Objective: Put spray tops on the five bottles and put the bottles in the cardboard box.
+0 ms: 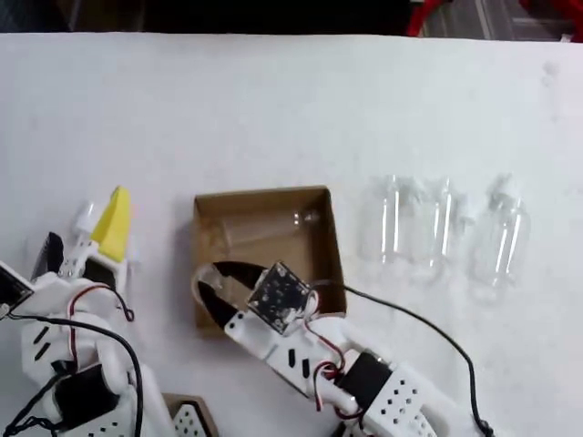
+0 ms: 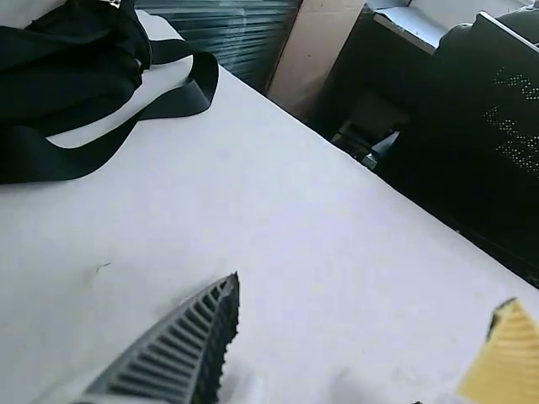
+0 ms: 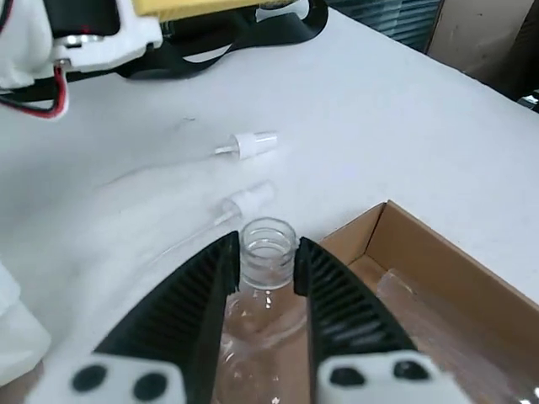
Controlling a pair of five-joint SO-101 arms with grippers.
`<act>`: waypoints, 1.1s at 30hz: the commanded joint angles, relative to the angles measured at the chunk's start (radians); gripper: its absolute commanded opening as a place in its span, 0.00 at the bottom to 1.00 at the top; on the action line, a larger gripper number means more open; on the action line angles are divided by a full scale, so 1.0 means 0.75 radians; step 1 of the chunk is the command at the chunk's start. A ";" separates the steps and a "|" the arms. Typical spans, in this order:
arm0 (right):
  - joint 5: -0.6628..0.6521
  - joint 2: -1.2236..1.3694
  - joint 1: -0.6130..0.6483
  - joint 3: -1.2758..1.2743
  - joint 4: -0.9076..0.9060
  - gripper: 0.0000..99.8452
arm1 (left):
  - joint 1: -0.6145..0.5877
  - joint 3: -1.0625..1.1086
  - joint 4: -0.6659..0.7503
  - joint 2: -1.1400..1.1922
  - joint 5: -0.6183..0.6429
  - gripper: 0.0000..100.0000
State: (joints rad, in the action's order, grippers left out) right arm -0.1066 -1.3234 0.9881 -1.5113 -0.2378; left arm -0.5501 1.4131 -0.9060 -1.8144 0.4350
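Note:
My right gripper (image 3: 268, 268) is shut on the neck of a clear bottle (image 3: 268, 240) that has no top on its threaded mouth. In the high view this gripper (image 1: 209, 284) sits at the near left corner of the cardboard box (image 1: 323, 238). Two white spray tops (image 3: 253, 143) (image 3: 249, 200) lie on the table just beyond the held bottle. Three more clear bottles (image 1: 392, 223) (image 1: 442, 228) (image 1: 501, 238) lie side by side to the right of the box. Another clear bottle (image 1: 305, 218) appears to lie inside it. My left gripper (image 2: 354, 345) is open over bare table, left of the box.
A black bag with straps (image 2: 93, 76) rests at the table's far side in the left wrist view. The table edge drops off toward dark furniture (image 2: 472, 118). The right arm's black cable (image 1: 428, 328) trails across the table near the box.

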 commanded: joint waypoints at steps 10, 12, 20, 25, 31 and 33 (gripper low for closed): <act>0.010 -0.026 0.019 0.039 -0.042 0.13 | -0.011 -0.004 0.008 -0.013 0.008 0.41; 0.012 -0.026 0.019 0.080 -0.105 0.14 | -0.011 -0.004 0.008 -0.013 0.008 0.41; 0.012 -0.028 -0.060 0.446 -0.480 0.14 | -0.011 -0.004 0.008 -0.013 0.008 0.41; 0.043 0.003 -0.400 0.869 -0.750 0.14 | -0.011 0.020 0.018 -0.013 0.008 0.41; -0.291 0.302 -0.496 1.009 -0.979 0.14 | -0.007 0.020 0.018 -0.013 0.008 0.41; -0.534 0.447 -0.508 1.000 -1.008 0.14 | 0.030 0.025 0.018 -0.013 0.006 0.41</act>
State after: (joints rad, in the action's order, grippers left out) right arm -0.2647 -1.1116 0.6291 -0.7994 -0.9651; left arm -0.5501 1.4331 -0.9060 -1.8144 0.4350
